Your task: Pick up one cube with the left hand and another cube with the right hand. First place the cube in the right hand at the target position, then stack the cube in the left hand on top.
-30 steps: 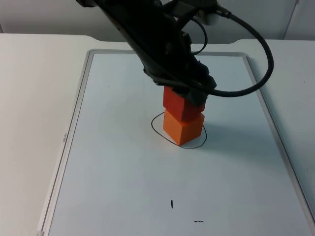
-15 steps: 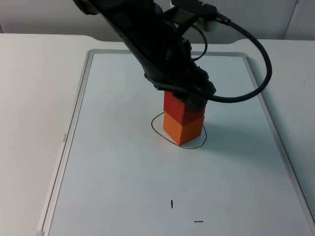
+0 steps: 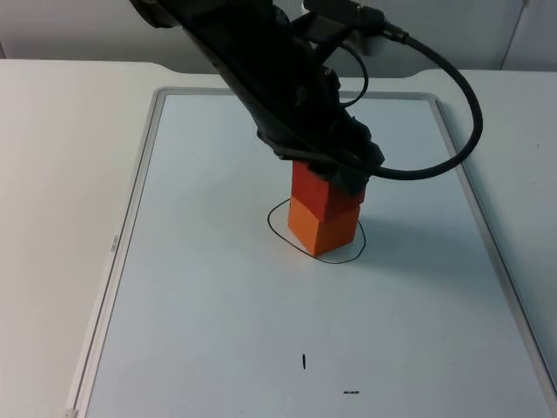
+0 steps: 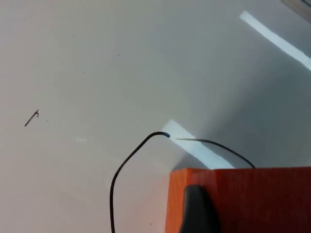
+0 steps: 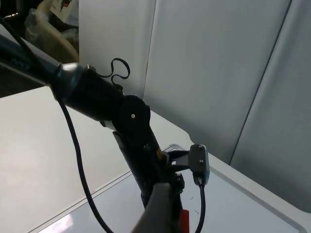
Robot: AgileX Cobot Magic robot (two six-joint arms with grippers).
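1. Top view — the left gripper (image 3: 329, 177) is closed on the red cube (image 3: 320, 193), which sits on the orange cube (image 3: 320, 226) inside the black drawn ring (image 3: 277, 228) near the middle of the whiteboard (image 3: 209, 287); a short black mark (image 3: 304, 360) lies at 6 o'clock from the stack
2. Left wrist view — a black fingertip (image 4: 198, 209) presses against the red cube's face, the ring (image 4: 127, 162) curving around it
3. Right wrist view — the right gripper (image 5: 156, 212) waits high, looking at the left arm (image 5: 112, 114); I cannot tell its opening
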